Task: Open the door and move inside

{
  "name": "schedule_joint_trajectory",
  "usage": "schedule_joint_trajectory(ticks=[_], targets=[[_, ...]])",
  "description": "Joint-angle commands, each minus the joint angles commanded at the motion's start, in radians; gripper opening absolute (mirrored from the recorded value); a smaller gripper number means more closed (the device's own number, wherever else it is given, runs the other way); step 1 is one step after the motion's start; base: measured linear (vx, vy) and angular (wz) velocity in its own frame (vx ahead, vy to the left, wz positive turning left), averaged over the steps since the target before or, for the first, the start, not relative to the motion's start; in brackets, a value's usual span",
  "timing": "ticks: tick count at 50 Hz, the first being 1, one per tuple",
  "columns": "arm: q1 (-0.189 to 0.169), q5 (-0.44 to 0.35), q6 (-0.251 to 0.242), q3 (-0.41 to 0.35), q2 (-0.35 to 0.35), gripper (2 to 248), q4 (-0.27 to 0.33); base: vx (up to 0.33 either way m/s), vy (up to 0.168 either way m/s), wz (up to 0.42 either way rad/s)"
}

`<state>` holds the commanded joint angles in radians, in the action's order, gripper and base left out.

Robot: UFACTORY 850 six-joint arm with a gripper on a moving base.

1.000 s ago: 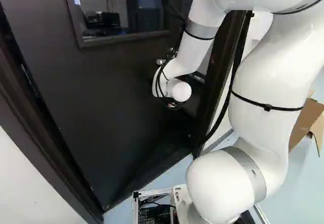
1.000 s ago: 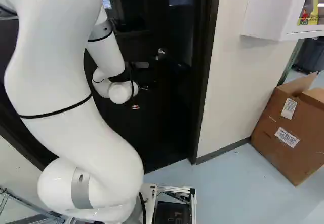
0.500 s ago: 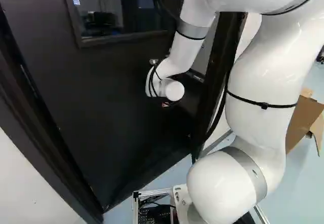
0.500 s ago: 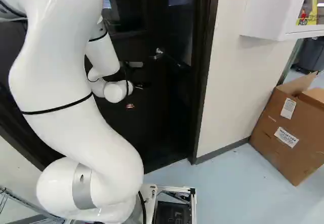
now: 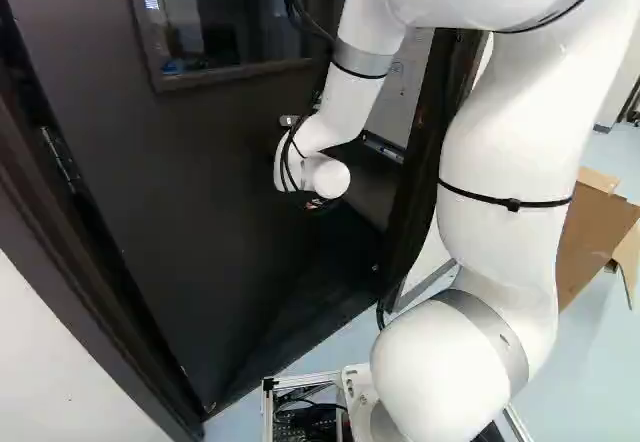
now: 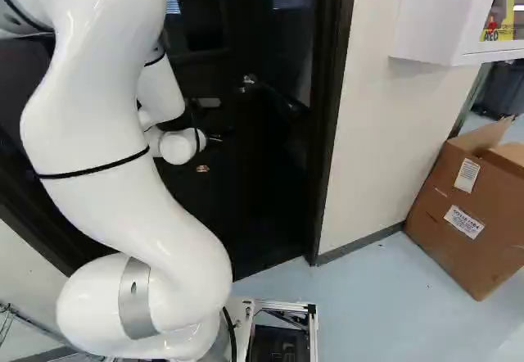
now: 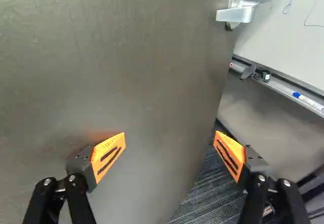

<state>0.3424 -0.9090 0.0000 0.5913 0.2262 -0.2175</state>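
Note:
The gripper [image 5: 318,203] is mostly hidden behind the white wrist in the left base view, close to the dark door [image 5: 220,202]. In the wrist view the gripper [image 7: 169,145] stands open, its fingers wide apart with nothing gripped. The door [image 7: 116,67] fills much of that view, behind one finger and the space between both; its free edge runs near the other finger. A silver lever handle [image 7: 237,14] sits ahead near that edge. The door stands ajar, away from its frame [image 6: 329,124]. Whether a finger touches the door, I cannot tell.
Through the gap show a whiteboard [image 7: 291,36] with a marker tray [image 7: 283,88] and dark striped carpet [image 7: 200,198]. Right of the doorway are a pale wall [image 6: 372,116], a white cabinet [image 6: 438,18] and a cardboard box [image 6: 467,214].
The door has swung farther from its frame, widening the gap. My wrist has moved with it, leftward in both base views. The base has not moved.

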Motion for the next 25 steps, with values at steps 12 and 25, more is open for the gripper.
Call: schedule_joint_trajectory(ticks=[12, 25], targets=[[0.032, 0.000, 0.000, 0.033, 0.028, 247, 0.000, 0.000, 0.000, 0.000], [0.060, 0.000, 0.000, 0.090, 0.076, 247, 0.000, 0.000, 0.000, 0.000]])
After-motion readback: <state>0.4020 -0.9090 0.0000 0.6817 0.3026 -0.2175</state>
